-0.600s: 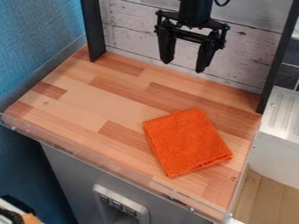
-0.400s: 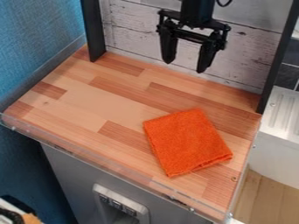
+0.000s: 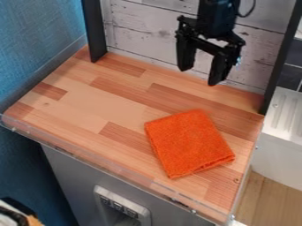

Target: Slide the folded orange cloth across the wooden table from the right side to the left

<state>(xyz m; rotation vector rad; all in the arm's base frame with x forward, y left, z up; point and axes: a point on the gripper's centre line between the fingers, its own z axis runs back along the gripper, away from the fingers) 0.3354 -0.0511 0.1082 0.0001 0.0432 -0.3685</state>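
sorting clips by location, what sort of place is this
Probably a toy kitchen or mock-up workspace for a robot: a small wooden counter with a folded orange cloth, a plank-patterned backboard and a black tool.

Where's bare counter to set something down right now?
The counter is bare from the blue wall to the orange cloth, and behind it up to the plank backboard, though the gripper hangs near there. The cloth crowds the lower right.

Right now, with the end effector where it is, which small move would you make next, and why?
I'd probably ease the end effector toward the camera, over the folded orange cloth, before lowering. Its fingers are apart with nothing between them, and the cloth lies flat on the wooden countertop, nearer the camera.
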